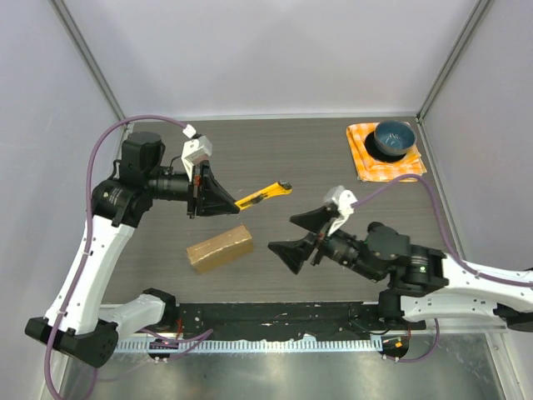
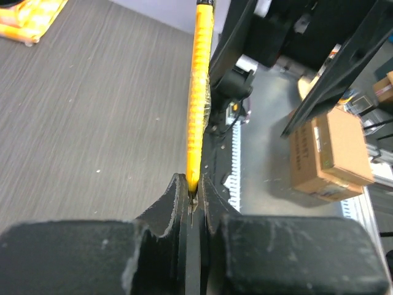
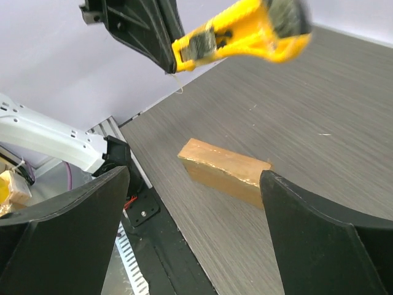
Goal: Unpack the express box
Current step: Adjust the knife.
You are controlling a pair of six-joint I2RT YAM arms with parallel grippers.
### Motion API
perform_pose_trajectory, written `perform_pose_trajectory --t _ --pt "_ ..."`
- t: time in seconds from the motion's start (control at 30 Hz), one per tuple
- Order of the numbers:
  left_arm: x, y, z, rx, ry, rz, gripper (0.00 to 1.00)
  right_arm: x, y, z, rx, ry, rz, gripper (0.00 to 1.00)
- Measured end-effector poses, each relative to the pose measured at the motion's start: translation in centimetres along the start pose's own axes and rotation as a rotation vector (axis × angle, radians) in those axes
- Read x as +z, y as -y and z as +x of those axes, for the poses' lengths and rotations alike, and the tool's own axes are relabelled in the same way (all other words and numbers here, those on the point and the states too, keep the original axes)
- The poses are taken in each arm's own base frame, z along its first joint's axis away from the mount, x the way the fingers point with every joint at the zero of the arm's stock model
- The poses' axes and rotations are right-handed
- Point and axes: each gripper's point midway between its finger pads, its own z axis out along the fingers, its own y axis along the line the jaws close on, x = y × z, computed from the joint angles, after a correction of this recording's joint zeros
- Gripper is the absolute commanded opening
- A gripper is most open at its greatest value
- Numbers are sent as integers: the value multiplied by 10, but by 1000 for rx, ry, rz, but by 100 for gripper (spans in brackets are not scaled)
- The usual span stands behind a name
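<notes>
One small, flat, brown cardboard express box (image 1: pixel 220 248) lies closed on the dark wood-grain worktop (image 1: pixel 275 150), nearest my bases. My right jaws stand wide and empty, hovering just right of the box. My left jaws are clamped on one yellow utility knife (image 1: pixel 265 194), held above the worktop beyond the box. Far right corner: one orange checked cloth (image 1: pixel 363 158) carrying one blue bowl (image 1: pixel 393 137).

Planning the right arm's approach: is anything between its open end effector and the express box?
Nothing visible does: only bare table lies between the right end effector and the express box. The yellow utility knife, clamped in the left end effector, hangs above the table, off that path.
</notes>
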Motion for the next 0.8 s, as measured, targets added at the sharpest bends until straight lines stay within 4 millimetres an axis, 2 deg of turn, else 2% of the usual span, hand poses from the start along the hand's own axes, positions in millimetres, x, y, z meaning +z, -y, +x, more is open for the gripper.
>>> perform_pose_trajectory --t 0.13,0.2,0.27,0.4,0.47,0.63,0.8 --pt "-1 15 -10 -29 43 49 0 29 -15 16 -19 -21 -38 94" --pt "-2 21 -14 -38 57 69 0 39 -20 17 -28 -12 -59 93" --pt "-3 26 -15 -40 66 81 0 42 -24 10 -24 25 -83 91" --pt "-5 34 -15 -45 75 101 0 49 -33 -25 -3 156 -144 83" --pt "-6 37 -15 -45 76 110 0 54 -35 -35 1 188 -166 79" --pt "-7 43 -12 -33 74 124 0 69 -42 -40 -5 196 -217 71" --pt "-9 48 -9 -28 74 133 0 74 -48 -41 -1 192 -260 63"
